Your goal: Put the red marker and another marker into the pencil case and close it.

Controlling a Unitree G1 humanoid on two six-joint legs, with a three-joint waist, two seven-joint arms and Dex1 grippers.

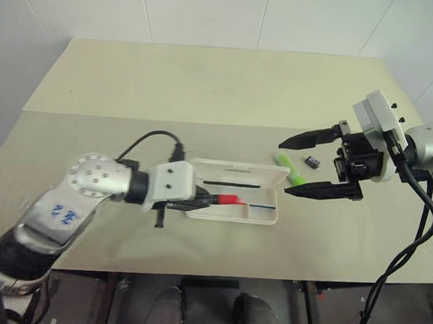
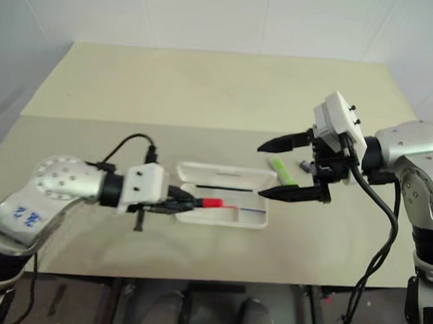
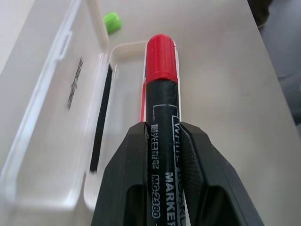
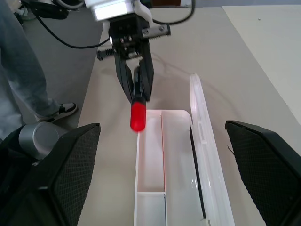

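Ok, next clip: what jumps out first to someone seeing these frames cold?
The left gripper is shut on the red marker, holding it out over the near-left end of the open pencil case at the table's middle. To the right, the right gripper hangs with jaws spread wide above the lime-green highlighter, which lies on the table just past the case's right end.

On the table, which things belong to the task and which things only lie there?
Belong to the task:
- red marker, held in left gripper
- pencil case, open
- green highlighter
- right gripper, open

Only lying there:
- small black object
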